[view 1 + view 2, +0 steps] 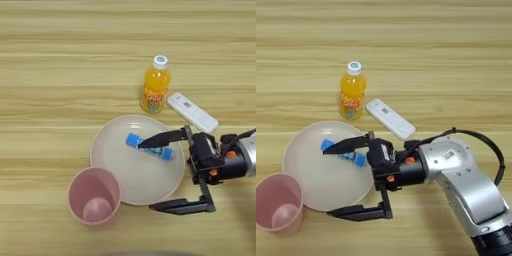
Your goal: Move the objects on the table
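The tube (149,147) lies on the plate (115,165). The gripper (160,172), jaws spread wide, reaches over the plate's right side, likely on its way to the pink cup.

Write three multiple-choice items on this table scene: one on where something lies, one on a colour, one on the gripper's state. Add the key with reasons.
1. Where does the blue tube lie?
A. inside the cup
B. on the round plate
C. beside the bottle on bare wood

2. What colour is the cup?
A. pink
B. green
C. black

3. How do the fingers of the right gripper stand?
A. shut on the bottle
B. shut on the white device
C. spread wide apart

Key: 1 B, the tube rests on the plate's inner surface. 2 A, its wall and inside are pink. 3 C, one finger is over the tube, the other past the plate's near rim.
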